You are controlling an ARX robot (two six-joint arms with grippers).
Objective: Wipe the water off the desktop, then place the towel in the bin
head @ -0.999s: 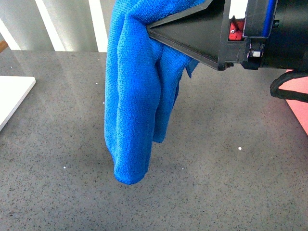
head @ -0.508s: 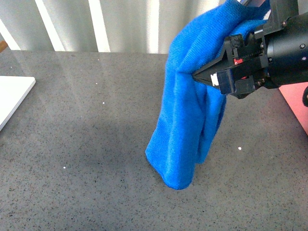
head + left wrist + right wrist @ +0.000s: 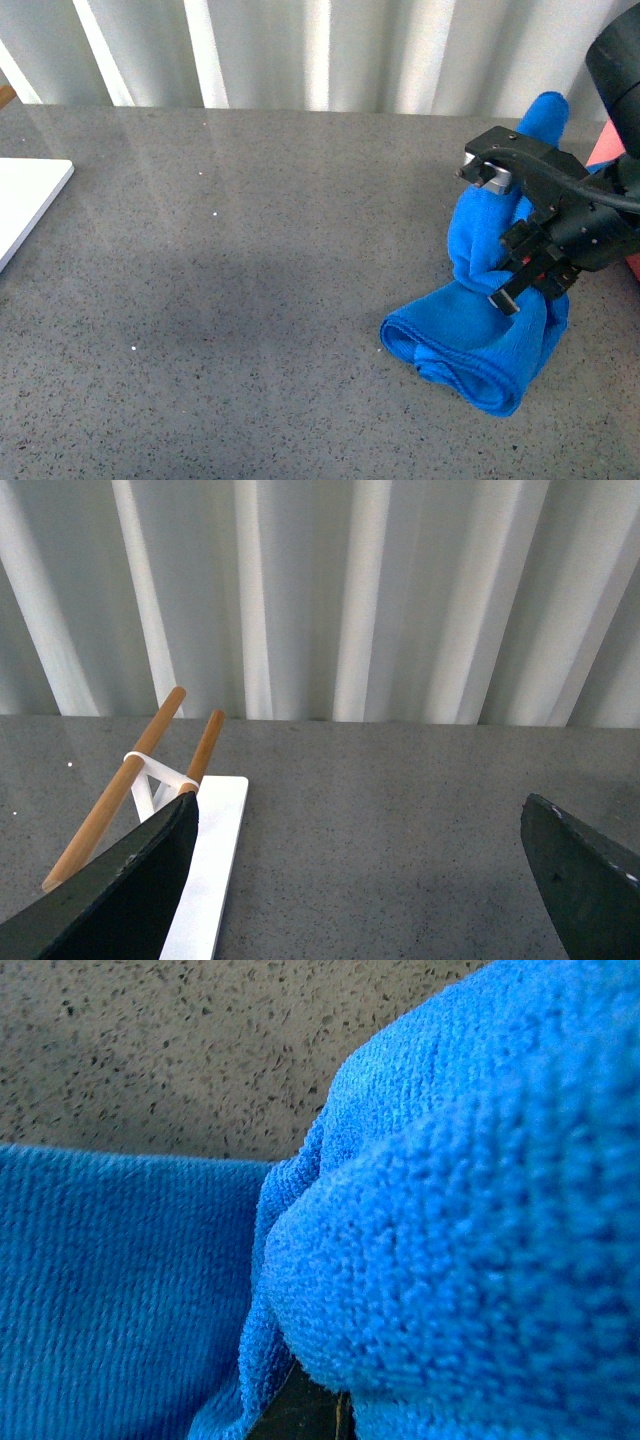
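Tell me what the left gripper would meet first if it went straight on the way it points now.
Nothing stands ahead of the left gripper, fingers open: only bare desktop, then the ribbed white wall. Which it reaches first is unclear. The white board lies aside.

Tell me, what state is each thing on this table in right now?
towel: held up at one end, lower end bunched on the desktop.
right gripper: shut on the towel.
left gripper: open, holding nothing.
desktop: no water visible.
bin: mostly hidden, contents unseen.

On the desktop (image 3: 250,300), towel (image 3: 470,350) lies right, board (image 3: 25,200) far left.
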